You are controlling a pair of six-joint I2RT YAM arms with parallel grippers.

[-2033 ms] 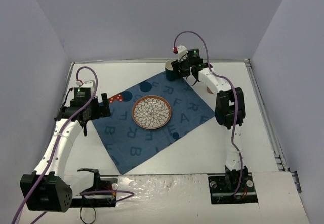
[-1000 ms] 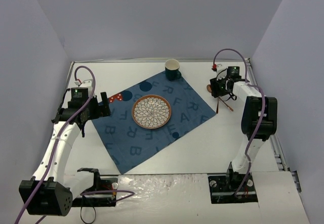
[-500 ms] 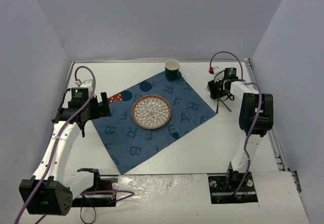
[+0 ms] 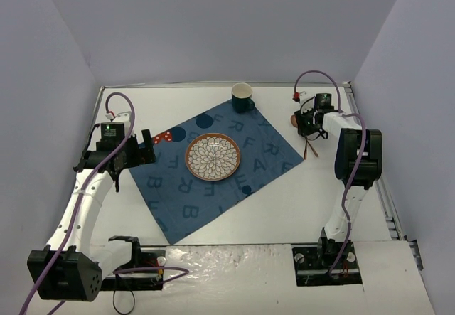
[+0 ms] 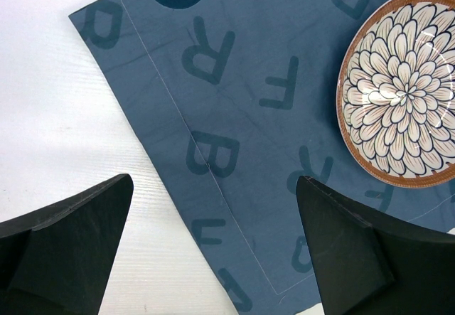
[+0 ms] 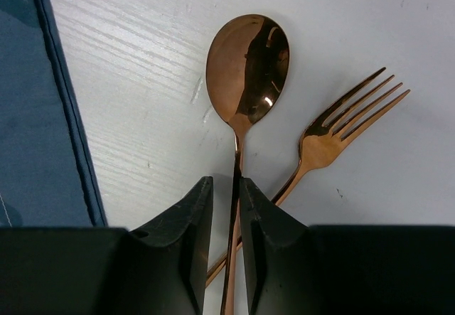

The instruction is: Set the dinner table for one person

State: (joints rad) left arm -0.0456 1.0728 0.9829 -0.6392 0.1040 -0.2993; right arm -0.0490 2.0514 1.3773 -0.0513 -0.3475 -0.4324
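On the white dinner table point(image 4: 284, 201) lies a dark blue lettered placemat point(image 4: 178, 187) with a flower-patterned plate point(image 4: 213, 157) at its middle. A dark cup point(image 4: 242, 98) stands at the mat's far corner. A copper spoon point(image 6: 249, 66) and a copper fork point(image 6: 341, 130) lie crossed on the table right of the mat. My right gripper point(image 6: 226, 187) is low over them, its jaws narrowly apart astride the spoon's handle, with a slit showing on the left side. My left gripper point(image 5: 213, 187) hangs wide open over the mat's left edge, the plate point(image 5: 402, 87) to its right.
Grey walls close in the table at the back and both sides. A metal rim point(image 4: 373, 151) runs along the right edge near the cutlery. The spoon's handle end lies close to the placemat's right corner.
The right arm left the cup, swung right to the cutlery and came down over the spoon, its jaws narrowing around the handle. The left arm has stayed put.
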